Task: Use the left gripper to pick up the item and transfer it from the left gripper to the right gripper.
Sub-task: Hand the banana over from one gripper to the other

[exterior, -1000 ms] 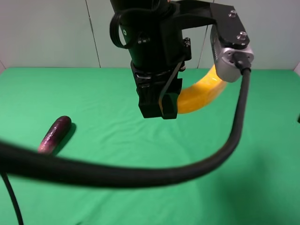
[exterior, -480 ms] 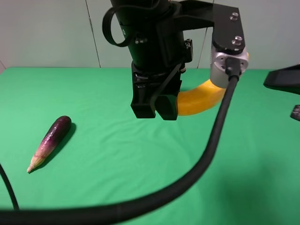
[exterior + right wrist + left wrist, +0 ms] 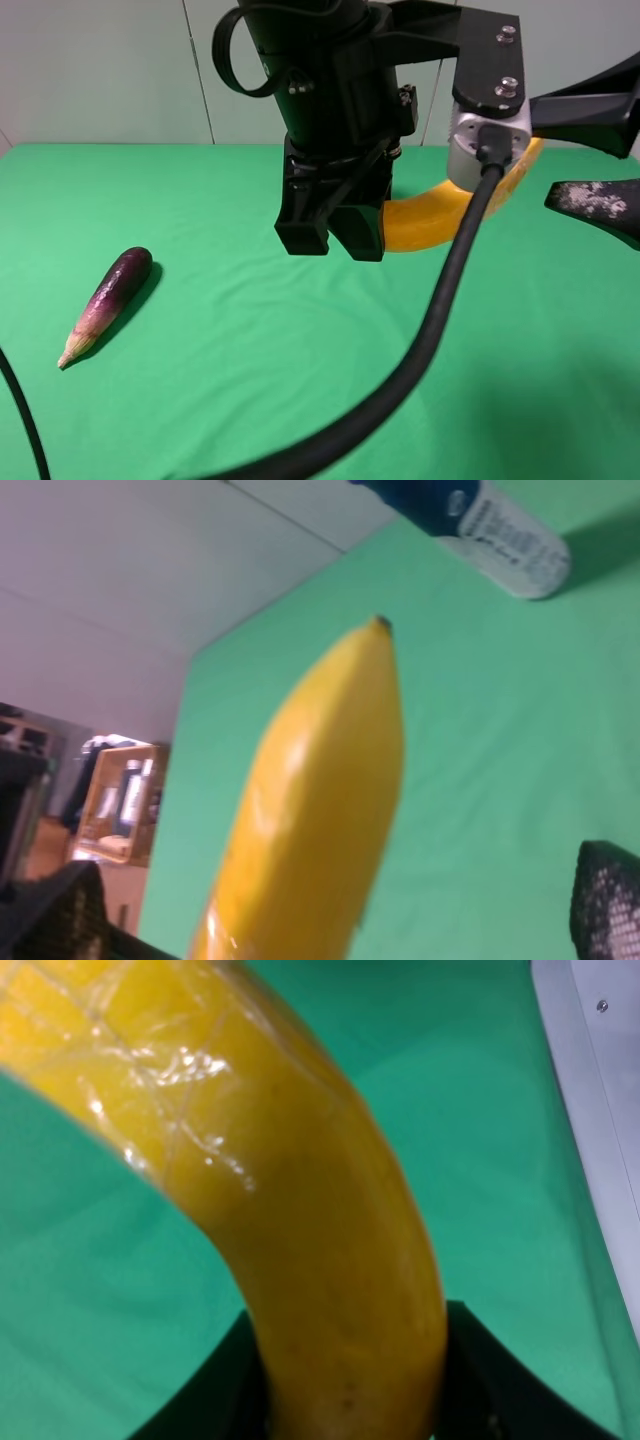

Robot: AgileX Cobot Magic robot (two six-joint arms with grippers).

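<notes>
Banana (image 3: 430, 222) aloft, gripped by one hand, flanked by the other

Left hand (image 3: 335, 235) hangs above the green bench (image 3: 200, 200), its fingers pinching the banana at one end; the left wrist view shows yellow skin wedged between the black fingers. The fruit curves off toward the right hand (image 3: 600, 150), whose fingers stand spread wide, one either side of the free tip, not touching it. An eggplant (image 3: 108, 300) lies well apart on the cloth. A blue-capped white bottle (image 3: 480, 520) rests on the bench past the banana's tip.
</notes>
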